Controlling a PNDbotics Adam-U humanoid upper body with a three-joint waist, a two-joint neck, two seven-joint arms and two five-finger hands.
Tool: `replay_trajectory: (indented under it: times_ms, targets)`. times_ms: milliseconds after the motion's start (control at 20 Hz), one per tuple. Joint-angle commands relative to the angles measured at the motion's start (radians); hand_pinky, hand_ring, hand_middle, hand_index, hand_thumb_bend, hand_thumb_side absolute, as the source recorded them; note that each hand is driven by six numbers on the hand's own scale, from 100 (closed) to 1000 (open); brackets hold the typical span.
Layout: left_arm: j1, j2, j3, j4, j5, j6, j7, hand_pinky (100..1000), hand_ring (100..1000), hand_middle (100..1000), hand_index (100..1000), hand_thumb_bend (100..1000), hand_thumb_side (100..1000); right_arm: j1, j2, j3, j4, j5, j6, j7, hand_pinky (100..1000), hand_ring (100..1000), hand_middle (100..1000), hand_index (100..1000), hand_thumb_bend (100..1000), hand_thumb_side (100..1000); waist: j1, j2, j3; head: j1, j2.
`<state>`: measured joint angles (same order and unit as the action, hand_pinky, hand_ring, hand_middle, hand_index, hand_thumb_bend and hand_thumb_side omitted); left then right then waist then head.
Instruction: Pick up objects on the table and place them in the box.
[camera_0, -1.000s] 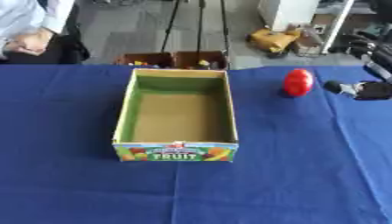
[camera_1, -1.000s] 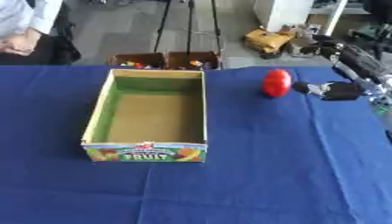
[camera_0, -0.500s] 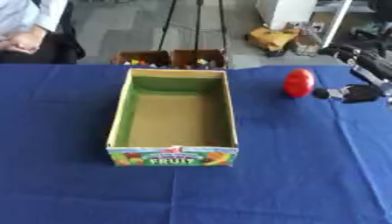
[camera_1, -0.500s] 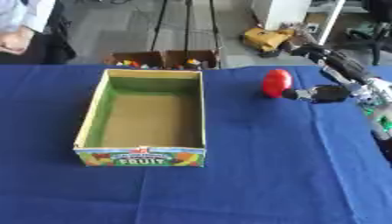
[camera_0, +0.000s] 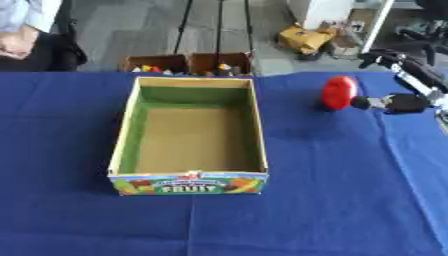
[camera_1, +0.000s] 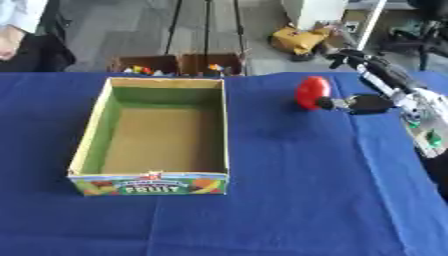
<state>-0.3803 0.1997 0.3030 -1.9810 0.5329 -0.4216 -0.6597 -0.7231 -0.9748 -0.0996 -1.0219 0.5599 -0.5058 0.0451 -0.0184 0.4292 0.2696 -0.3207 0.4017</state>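
Far right on bench (camera_0: 350, 200): right robot hand (camera_1: 363, 104) touches red object (camera_0: 339, 92), grip unclear; could roll away from box (camera_0: 192, 130).

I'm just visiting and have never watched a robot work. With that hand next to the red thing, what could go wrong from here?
The right hand meets the red object only at its side, with nothing seen curled around it, so the rounded thing may get nudged away or slip during a lift. It also sits near the far edge of the blue table, so a push could send it off. Carried low, it might knock the cardboard box wall.
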Motion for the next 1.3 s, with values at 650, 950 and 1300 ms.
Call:
replay_trajectory:
  times_ms: [650,950,1300]
  targets:
    - [-0.008,0.022,0.014,-0.019,-0.015,-0.039,-0.035,592,739,698,911,100,812,-0.029,-0.088,-0.030,-0.038,0.020,-0.012,0.047,913,1000,838,1000,809,708,0.014,0.038,0.009,-0.051,-0.092]
    - [0.001,0.023,0.017,-0.019,-0.023,-0.057,-0.045,584,735,696,910,100,810,-0.032,-0.113,-0.048,-0.051,0.003,-0.010,0.014,907,1000,825,1000,796,785,0.023,0.063,0.015,-0.068,-0.112]
    - [0.008,0.021,0.020,-0.019,-0.036,-0.069,-0.057,580,730,694,908,100,810,-0.033,-0.160,-0.083,-0.091,-0.068,0.001,-0.087,895,1000,803,1000,745,877,0.030,0.086,0.006,-0.068,-0.121]
